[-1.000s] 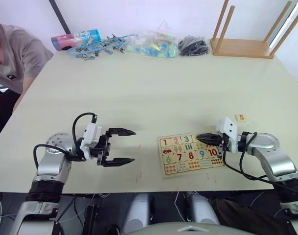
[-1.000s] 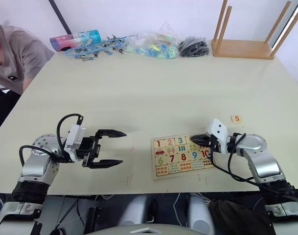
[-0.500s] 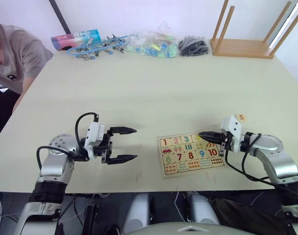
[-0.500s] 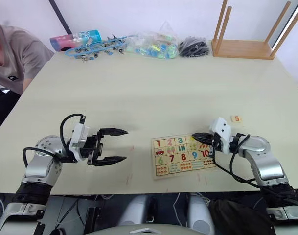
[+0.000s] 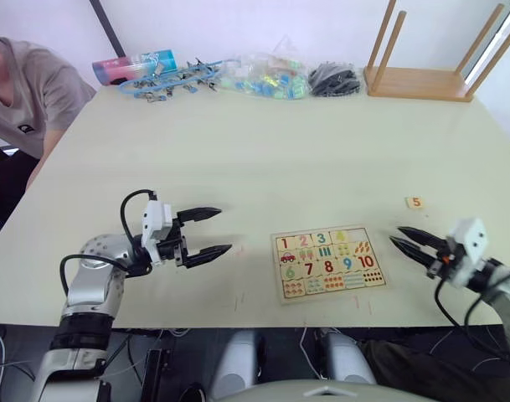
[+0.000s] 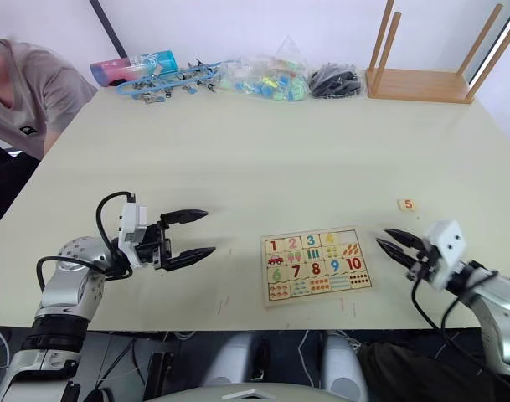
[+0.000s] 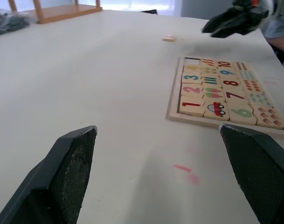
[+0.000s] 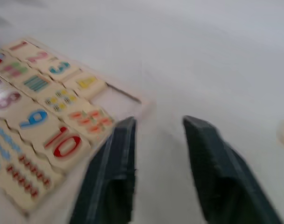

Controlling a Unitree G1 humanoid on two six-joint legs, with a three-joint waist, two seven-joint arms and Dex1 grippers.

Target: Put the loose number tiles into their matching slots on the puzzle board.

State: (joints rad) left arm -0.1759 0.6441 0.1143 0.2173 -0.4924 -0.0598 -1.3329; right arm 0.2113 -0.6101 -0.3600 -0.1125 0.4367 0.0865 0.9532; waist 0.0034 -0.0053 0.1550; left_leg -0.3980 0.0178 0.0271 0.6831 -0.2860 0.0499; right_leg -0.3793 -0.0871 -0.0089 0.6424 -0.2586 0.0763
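- With tiles 1 to 4 seated in the puzzle board (image 5: 326,264), only the 5 tile (image 5: 414,202) lies loose, just far of the right gripper (image 5: 409,243), which is nearer and empty, fingers parted.
- Left gripper (image 5: 208,237) open wide, empty, left of board.
- Tile: flat, square, pale wood; table (image 5: 263,142) smooth, matte.
- Empty slot (image 8: 122,99): top row, right end.

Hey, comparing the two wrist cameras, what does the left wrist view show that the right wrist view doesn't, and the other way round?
Left wrist view: the wooden stool, the loose 5 tile on the table beyond the board, and the right gripper, open. Right wrist view: that gripper's fingers seen close, apart, near the board's corner, plus a pale blur at one edge, too unclear to name. Both: the puzzle board, tiles 1 to 4 seated, the fifth slot empty.
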